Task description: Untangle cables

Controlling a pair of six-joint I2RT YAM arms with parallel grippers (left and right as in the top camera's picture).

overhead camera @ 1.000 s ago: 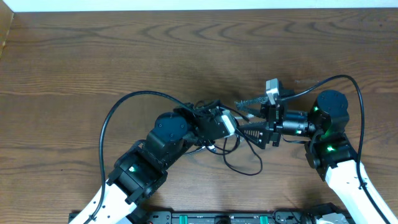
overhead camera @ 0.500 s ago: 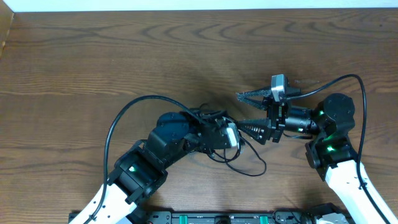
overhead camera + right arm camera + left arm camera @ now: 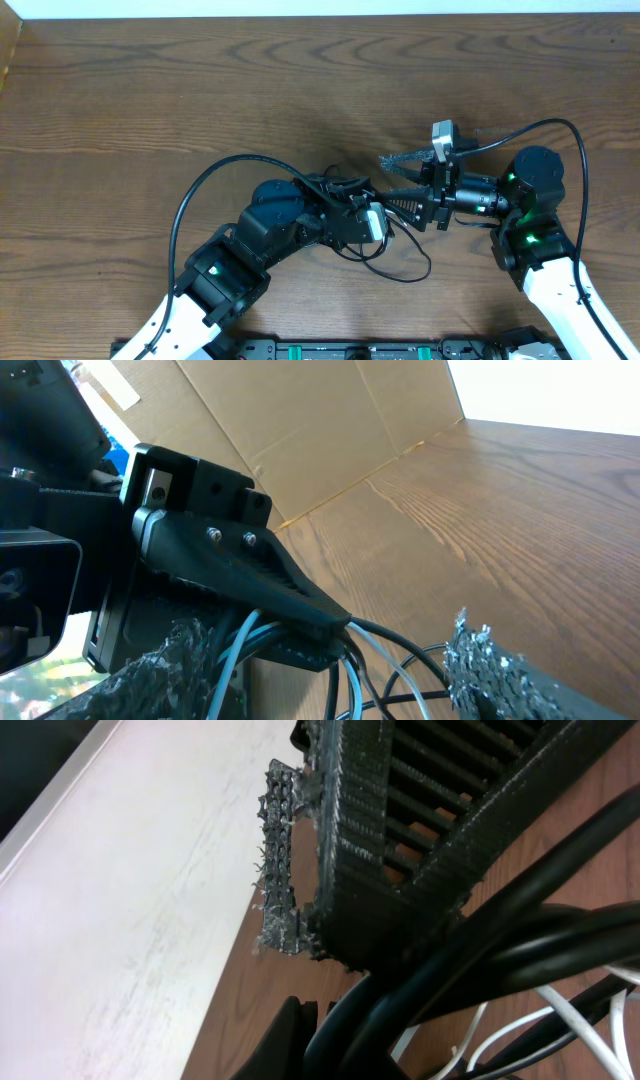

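Near the middle of the desk (image 3: 150, 100), the left claw (image 3: 374, 220) pinches the cables (image 3: 540, 945) (loops trailing below); the right claw (image 3: 386, 178) gapes alongside. Grabbing several strands together could tighten the tangle.

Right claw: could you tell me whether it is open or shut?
Open: the right claw shows its two fingers spread apart, cables between them.

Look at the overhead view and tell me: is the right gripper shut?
No: the right gripper has its two fingers spread wide apart.
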